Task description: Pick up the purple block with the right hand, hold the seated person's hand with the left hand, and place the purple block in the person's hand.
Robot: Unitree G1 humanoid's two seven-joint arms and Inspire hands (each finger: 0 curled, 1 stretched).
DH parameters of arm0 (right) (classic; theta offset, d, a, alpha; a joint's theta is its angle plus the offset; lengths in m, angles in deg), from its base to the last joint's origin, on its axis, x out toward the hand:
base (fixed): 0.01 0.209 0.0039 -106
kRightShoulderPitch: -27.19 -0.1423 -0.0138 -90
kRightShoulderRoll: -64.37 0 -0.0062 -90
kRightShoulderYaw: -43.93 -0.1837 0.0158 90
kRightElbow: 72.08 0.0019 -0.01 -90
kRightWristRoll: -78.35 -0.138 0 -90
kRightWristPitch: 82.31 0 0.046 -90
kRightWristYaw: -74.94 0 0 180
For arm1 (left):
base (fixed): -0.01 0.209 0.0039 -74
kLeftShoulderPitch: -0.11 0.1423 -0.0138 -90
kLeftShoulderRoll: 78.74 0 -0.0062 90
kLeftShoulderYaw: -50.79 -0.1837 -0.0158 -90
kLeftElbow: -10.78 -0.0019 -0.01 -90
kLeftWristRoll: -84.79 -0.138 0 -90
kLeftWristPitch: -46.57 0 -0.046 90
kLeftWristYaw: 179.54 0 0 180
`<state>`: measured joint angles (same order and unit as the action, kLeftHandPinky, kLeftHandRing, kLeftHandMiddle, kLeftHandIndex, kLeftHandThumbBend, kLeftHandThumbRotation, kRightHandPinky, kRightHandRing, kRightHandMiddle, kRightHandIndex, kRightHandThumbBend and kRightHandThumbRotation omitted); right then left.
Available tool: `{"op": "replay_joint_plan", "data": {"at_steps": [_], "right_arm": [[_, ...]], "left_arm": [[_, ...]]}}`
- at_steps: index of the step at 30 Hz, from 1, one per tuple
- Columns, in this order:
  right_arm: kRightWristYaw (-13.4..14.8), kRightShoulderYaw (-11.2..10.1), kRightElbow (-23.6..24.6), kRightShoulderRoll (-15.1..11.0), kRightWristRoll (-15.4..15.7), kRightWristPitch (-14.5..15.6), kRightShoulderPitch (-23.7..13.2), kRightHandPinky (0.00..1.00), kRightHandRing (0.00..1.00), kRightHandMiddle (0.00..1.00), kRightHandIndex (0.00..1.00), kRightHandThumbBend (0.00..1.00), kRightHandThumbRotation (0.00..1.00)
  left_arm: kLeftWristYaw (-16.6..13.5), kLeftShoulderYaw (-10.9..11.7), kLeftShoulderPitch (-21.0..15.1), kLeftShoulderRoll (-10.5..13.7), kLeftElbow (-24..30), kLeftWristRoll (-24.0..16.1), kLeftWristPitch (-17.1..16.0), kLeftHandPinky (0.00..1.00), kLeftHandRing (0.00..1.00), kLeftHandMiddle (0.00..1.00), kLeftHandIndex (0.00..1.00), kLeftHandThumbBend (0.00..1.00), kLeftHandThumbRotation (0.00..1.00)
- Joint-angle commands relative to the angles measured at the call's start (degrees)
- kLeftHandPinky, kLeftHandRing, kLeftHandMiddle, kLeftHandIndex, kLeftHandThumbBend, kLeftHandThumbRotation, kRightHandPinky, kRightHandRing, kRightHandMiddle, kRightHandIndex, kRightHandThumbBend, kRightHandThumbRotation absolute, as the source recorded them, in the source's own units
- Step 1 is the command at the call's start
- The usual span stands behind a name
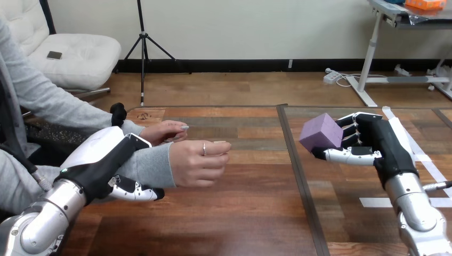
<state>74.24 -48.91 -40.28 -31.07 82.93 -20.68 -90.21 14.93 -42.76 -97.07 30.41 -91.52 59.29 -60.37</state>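
The right hand's (381,146) fingers (352,126) and thumb close on the purple block (321,133), holding it above the table's (240,224) right half. The left hand's (101,154) fingers curl over the person's forearm (152,165) just behind the wrist, with its thumb (136,192) underneath. Ahead of that grip, the person's hand (200,162) is loosely curled above the wood. The person's other hand (166,130) lies just behind it. Between the block and the curled hand lie bare tabletop and a dark seam (296,176). White tape strips (418,157) run under the right arm. The block is a matte lilac cube, tilted with one corner up.
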Motion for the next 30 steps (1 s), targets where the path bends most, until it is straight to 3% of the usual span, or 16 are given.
{"op": "replay_joint_plan", "data": {"at_steps": [1, 14, 30], "right_arm": [[-0.1, -1.0, 3.9, 2.4, -1.6, -1.3, -1.5, 0.37, 0.39, 0.43, 0.43, 0.87, 0.0], [0.1, -1.0, 5.1, 4.4, -1.5, -0.2, -0.7, 0.37, 0.39, 0.43, 0.43, 0.87, 0.0], [-2.4, -2.3, 5.2, 7.6, -5.5, -0.2, -0.5, 0.35, 0.38, 0.43, 0.43, 0.85, 0.0]], "left_arm": [[-0.7, -0.2, -2.3, 0.1, 0.6, 0.8, -1.4, 0.17, 0.23, 0.31, 0.35, 0.63, 0.0], [-1.1, -0.3, -2.9, -0.2, 0.6, 0.6, -1.9, 0.17, 0.23, 0.31, 0.35, 0.62, 0.0], [-2.7, -0.7, -4.1, -1.2, -0.6, 0.2, -3.6, 0.16, 0.22, 0.3, 0.35, 0.62, 0.0]]}}
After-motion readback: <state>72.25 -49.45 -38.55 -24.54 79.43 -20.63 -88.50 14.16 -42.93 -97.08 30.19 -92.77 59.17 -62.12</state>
